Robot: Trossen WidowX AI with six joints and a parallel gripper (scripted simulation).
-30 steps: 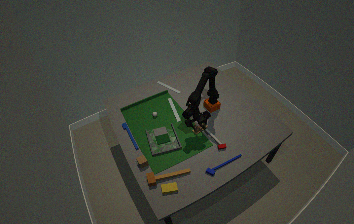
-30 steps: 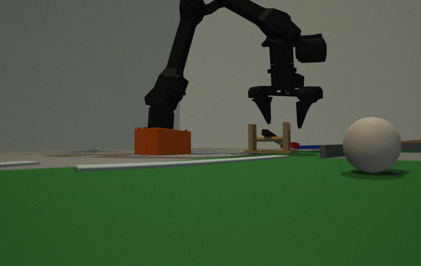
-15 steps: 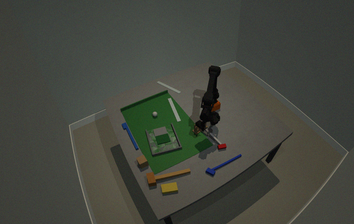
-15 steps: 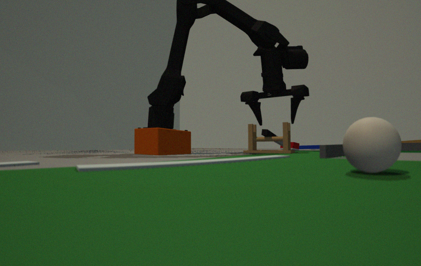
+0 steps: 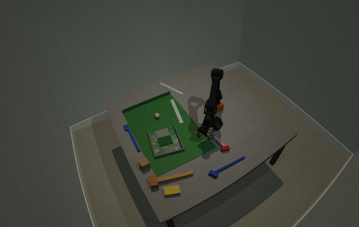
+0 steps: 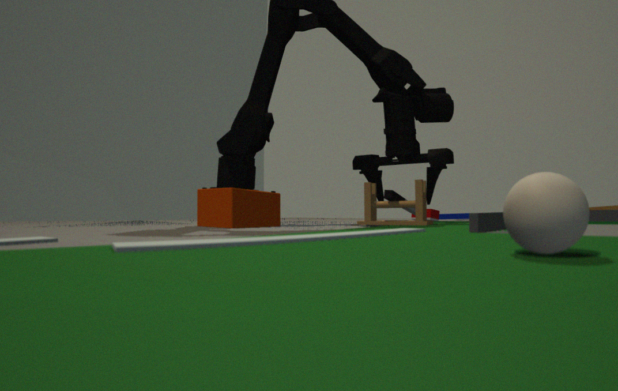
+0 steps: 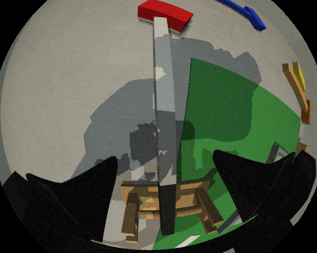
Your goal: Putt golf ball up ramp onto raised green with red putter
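Here the gripper (image 6: pixel 403 198) hangs spread wide astride the red putter (image 7: pixel 162 108), whose grip a wooden stand (image 6: pixel 394 205) props off the surface for pinching.

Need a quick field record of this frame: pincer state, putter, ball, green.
pincer: open, holding nothing, fingers straddling the wooden stand
red putter: handle end propped on wooden stand, red head on the table, not gripped
golf ball: resting on green mat, apart from the arm
raised green: no ball on it
stage: pre-grasp
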